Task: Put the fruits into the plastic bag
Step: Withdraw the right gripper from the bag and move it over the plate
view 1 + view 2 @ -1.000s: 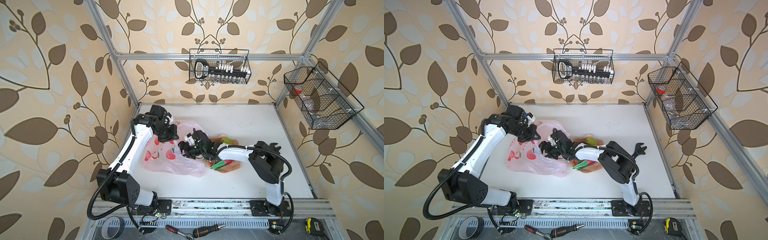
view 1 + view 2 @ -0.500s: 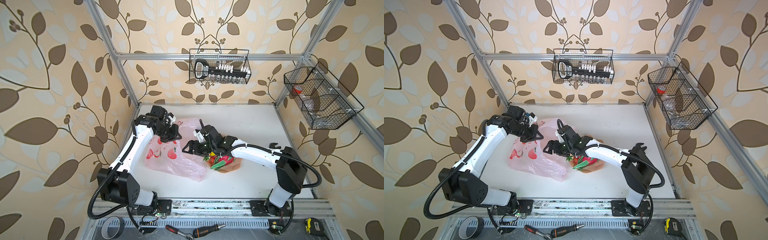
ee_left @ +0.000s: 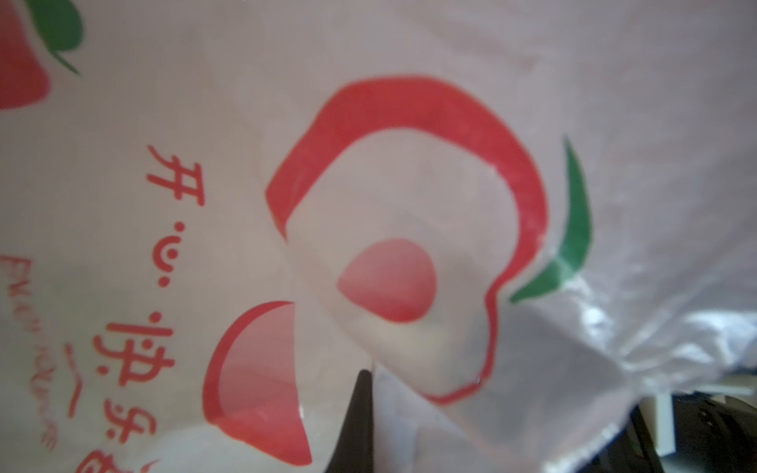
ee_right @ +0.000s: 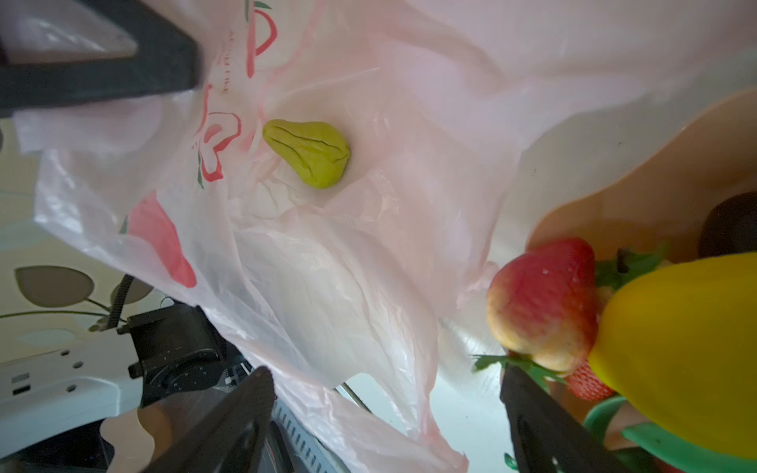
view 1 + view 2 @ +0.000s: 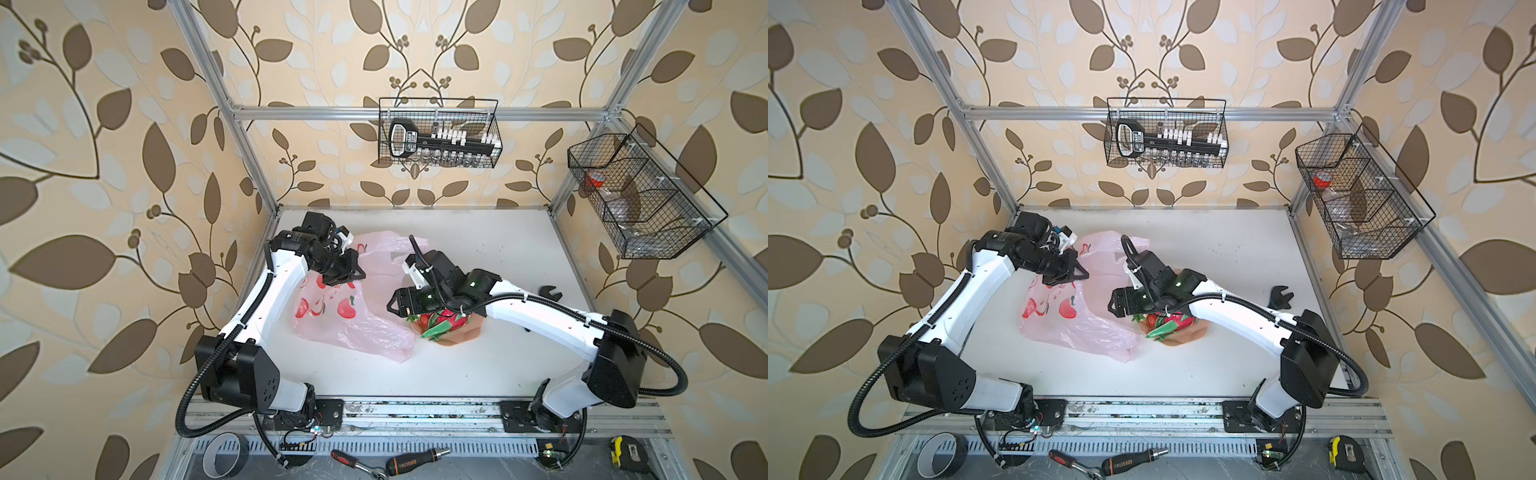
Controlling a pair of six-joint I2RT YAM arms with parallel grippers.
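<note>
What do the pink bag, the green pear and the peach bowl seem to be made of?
Plastic bag: thin glossy translucent film; it crinkles and shows prints through. Green pear: probably soft foam or rubber, matt; its skin is creased. Bowl: likely smooth moulded plastic, faint sheen.

From the top views you only get part of the bowl (image 5: 467,334): the right arm (image 5: 540,309) sits over it, but its front shows, with the dragon fruit (image 5: 440,322) and other red and green fruit. The pear (image 4: 311,153) in the plastic bag (image 5: 353,328) doesn't show from up there. Left wrist view is all blurry bag print, left jaws just a dark sliver cut by the edge. Right wrist view crops the lemon (image 4: 688,348) and plum (image 4: 733,225). Side wire basket (image 5: 636,199) contents: too small to tell.
</note>
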